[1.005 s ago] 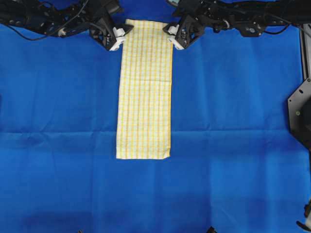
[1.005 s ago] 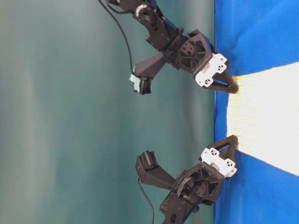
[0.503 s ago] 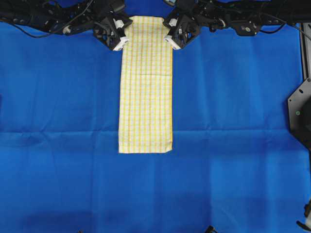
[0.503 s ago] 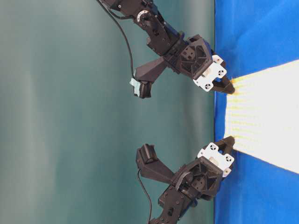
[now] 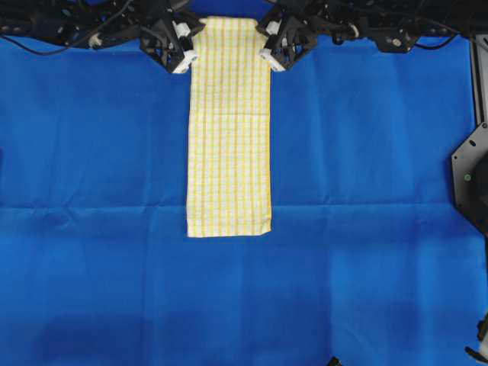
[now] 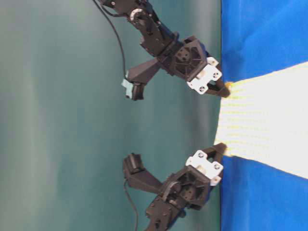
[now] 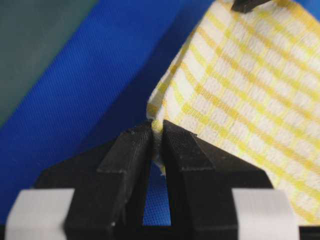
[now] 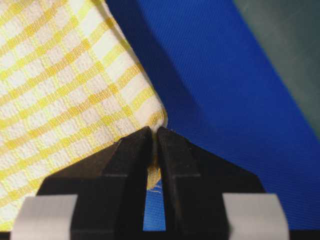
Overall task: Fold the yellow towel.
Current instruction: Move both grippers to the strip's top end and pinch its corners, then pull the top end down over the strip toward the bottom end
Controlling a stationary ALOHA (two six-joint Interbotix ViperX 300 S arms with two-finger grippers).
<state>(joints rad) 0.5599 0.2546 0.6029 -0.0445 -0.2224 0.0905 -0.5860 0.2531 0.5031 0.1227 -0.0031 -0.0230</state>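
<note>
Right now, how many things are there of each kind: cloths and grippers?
Cloths: 2, the yellow towel and the blue cloth under it.
Grippers: 2, the left gripper and the right gripper, each shut on a towel corner.
Total: 4.

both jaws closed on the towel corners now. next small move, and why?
Probably lift both corners a little more, together. The left gripper and right gripper each pinch a far corner of the yellow towel, and the table-level view shows that end just rising off the blue cloth. The rest lies flat, so clearance comes before carrying it over.
</note>
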